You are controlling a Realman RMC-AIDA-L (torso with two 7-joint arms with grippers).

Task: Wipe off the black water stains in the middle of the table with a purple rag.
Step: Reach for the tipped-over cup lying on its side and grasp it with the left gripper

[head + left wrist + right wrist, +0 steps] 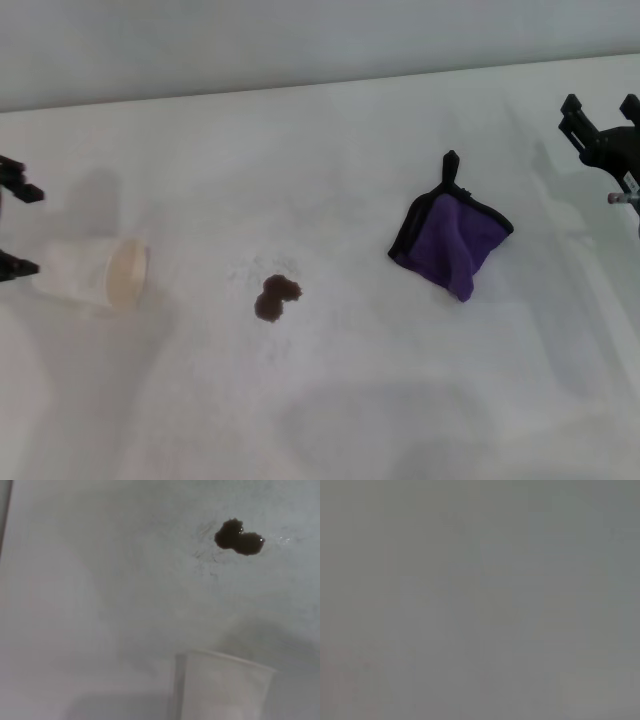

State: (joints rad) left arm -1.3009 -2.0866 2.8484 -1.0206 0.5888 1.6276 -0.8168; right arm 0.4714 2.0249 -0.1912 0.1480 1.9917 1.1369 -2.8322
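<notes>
Bare white tabletop fills the near part of the head view, and the table (330, 420) is matte and plain, carrying only soft grey shadows toward its front edge. Near the middle of it sit the black water stains (275, 297), a small dark brown-black blot of two joined lobes, with faint smear marks on the surface around it; the left wrist view shows the same blot (239, 537) glossy and wet. Well to the robot's right of the blot lies the purple rag (452, 238), bunched loosely with its black edging showing and a black loop tab sticking up at its far corner, apart from the stains. On the robot's left a white paper cup (95, 273) lies on its side, mouth turned toward the stains. The left gripper (12, 228) hangs at the left edge, just beside the cup, with its two dark fingers spread wide and nothing between them. The right gripper (600, 110) is at the far right edge, beyond the rag; its prongs stand apart, holding nothing. Behind the table runs a plain grey wall (300, 40). The right wrist view gives only a featureless grey.
</notes>
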